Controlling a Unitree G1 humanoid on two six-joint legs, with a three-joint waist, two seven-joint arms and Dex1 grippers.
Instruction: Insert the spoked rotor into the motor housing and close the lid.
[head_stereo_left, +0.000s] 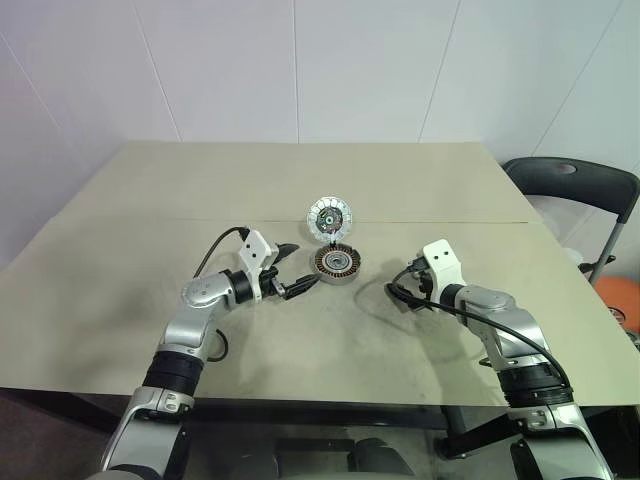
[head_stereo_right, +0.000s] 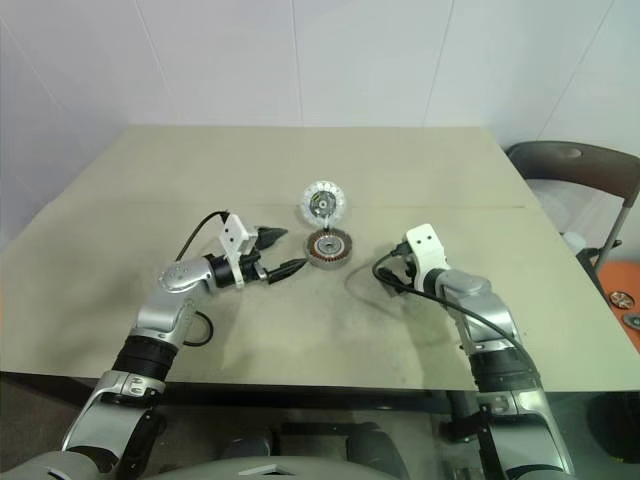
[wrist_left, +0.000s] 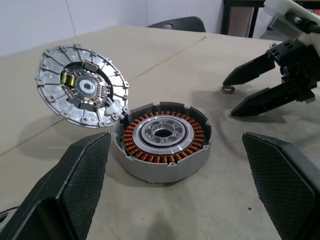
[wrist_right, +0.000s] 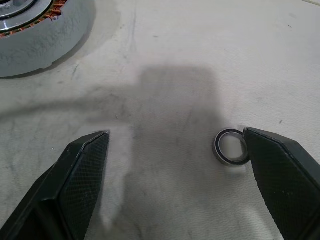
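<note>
The housing (wrist_left: 162, 142) sits on the surface (head_stereo_left: 150, 200) with its lid (wrist_left: 80, 86) tilted up. The left claw (head_stereo_left: 296, 268) gapes wide and empty beside it. The right claw (wrist_left: 260, 85) is also wide and empty, one finger touching a small ring (wrist_right: 231, 147).

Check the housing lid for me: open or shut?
Open. The lid stands tilted up on its hinge at the rim of the housing, leaving the copper windings and silvery centre uncovered.

No legible text or markings
</note>
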